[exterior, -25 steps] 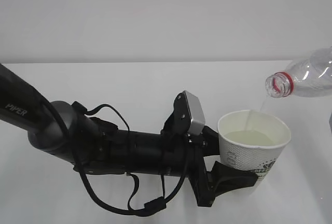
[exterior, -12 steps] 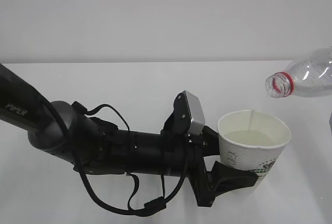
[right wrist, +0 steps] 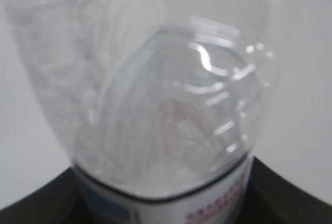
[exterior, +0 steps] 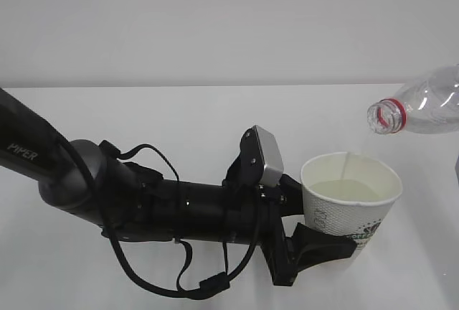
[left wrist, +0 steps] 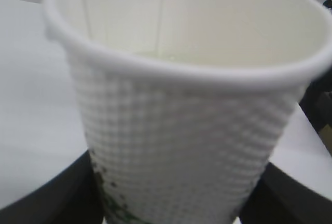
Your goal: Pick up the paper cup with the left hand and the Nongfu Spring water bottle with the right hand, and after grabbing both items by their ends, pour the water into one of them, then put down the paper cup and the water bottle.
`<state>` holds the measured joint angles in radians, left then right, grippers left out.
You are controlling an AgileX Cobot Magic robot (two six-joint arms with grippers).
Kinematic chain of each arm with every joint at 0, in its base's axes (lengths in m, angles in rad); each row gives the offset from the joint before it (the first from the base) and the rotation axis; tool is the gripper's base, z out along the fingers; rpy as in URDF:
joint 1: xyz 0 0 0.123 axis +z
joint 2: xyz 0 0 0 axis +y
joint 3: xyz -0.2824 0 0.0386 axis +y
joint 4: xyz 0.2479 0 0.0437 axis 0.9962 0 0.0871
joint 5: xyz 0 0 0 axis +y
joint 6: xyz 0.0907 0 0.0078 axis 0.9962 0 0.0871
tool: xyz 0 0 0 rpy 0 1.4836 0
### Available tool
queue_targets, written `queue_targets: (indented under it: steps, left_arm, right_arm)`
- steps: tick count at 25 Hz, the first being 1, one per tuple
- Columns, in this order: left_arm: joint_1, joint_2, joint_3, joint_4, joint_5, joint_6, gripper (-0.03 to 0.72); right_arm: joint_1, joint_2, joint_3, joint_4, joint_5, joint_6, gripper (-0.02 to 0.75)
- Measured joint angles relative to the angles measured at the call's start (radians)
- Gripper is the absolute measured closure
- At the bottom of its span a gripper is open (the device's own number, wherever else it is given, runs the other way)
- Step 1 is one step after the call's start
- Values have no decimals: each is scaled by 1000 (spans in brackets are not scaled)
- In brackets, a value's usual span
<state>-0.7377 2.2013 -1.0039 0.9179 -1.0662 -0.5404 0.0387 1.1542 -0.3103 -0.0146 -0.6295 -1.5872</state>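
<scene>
The white paper cup (exterior: 348, 218) stands upright a little above the table, with my left gripper (exterior: 326, 224) shut on its lower part. In the left wrist view the dimpled cup (left wrist: 181, 130) fills the frame, with black fingers (left wrist: 46, 198) on either side of its base. A pale pool of water (exterior: 346, 191) lies inside it. The clear Nongfu Spring water bottle (exterior: 423, 105) hangs tilted at the upper right, its red-ringed open mouth above the cup's far rim. No stream falls from it. My right gripper (right wrist: 163, 203) is shut on the bottle (right wrist: 166, 105) near its label; it is out of the exterior view.
My left arm with the PIPER lettering (exterior: 86, 181) and its loose cables (exterior: 179, 274) stretches across the lower left of the white table (exterior: 179, 116). A plain pale wall (exterior: 215, 23) stands behind the table's far edge.
A thin stream ran from the bottle's mouth into the cup one second ago; it has stopped. The bottle has tipped up very slightly. The cup and left arm have not moved.
</scene>
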Motion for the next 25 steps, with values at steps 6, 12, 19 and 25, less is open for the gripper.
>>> queue_targets:
  steps: [6, 12, 19, 25]
  left_arm:
    - [0, 0, 0, -22, 0, 0, 190]
    - [0, 0, 0, -45, 0, 0, 190]
    - [0, 0, 0, -45, 0, 0, 190]
    - [0, 0, 0, -45, 0, 0, 190]
  right_arm:
    - [0, 0, 0, 0, 0, 29, 298]
    - [0, 0, 0, 0, 0, 82, 298]
    - [0, 0, 0, 0, 20, 107, 298]
    - [0, 0, 0, 2, 23, 126, 298]
